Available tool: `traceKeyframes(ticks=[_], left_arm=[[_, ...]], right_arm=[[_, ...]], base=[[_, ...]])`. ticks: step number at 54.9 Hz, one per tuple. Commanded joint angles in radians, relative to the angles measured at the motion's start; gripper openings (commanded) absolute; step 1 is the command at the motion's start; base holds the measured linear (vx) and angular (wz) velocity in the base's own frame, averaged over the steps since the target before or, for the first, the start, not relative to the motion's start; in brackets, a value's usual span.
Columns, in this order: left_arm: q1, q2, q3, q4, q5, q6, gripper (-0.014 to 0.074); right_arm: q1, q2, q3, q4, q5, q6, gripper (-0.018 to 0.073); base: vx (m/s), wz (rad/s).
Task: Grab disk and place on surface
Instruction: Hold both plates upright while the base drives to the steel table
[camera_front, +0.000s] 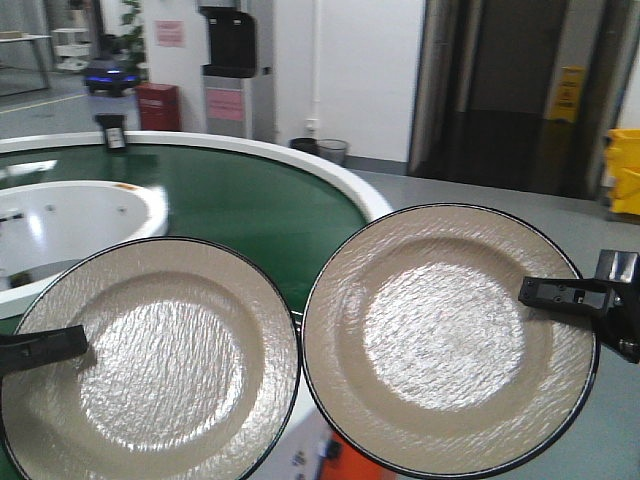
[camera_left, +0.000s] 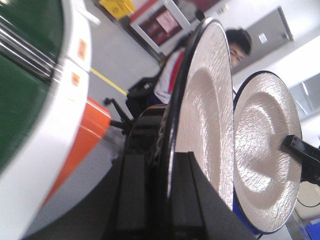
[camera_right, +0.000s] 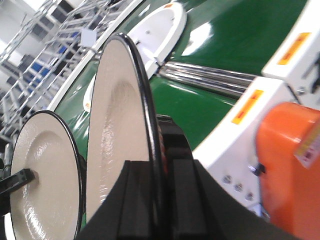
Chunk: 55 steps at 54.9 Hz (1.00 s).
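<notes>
Two cream disks with black rims and a rippled glossy face hang side by side in the air, above the edge of the green conveyor belt (camera_front: 250, 200). My left gripper (camera_front: 72, 345) is shut on the left rim of the left disk (camera_front: 160, 365). My right gripper (camera_front: 538, 292) is shut on the right rim of the right disk (camera_front: 445, 335). The left wrist view shows its disk (camera_left: 205, 120) edge-on between the left gripper (camera_left: 162, 200) fingers. The right wrist view shows the same for the right disk (camera_right: 117, 130) and right gripper (camera_right: 160, 200). The dark taped tabletop is out of view.
The conveyor's white rim (camera_front: 330, 170) curves behind the disks, with an orange housing (camera_right: 290, 165) below it. A person (camera_left: 172, 75) sits behind the left disk. A water dispenser (camera_front: 235, 70) and a yellow cart (camera_front: 625, 170) stand further back on the grey floor.
</notes>
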Motion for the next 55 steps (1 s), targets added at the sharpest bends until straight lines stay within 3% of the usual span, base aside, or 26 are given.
traceKeyframes(ticks=[1, 55], left_arm=[[-0.004, -0.033, -0.028, -0.170, 0.075, -0.014, -0.0001], [-0.004, -0.033, -0.028, -0.170, 0.075, -0.014, -0.0001]], right_arm=[[-0.004, -0.033, -0.035, 0.125, -0.003, 0.008, -0.0009], [-0.004, -0.034, -0.035, 0.125, 0.002, 0.008, -0.0009]], base=[[-0.20, -0.52], [-0.07, -0.51]])
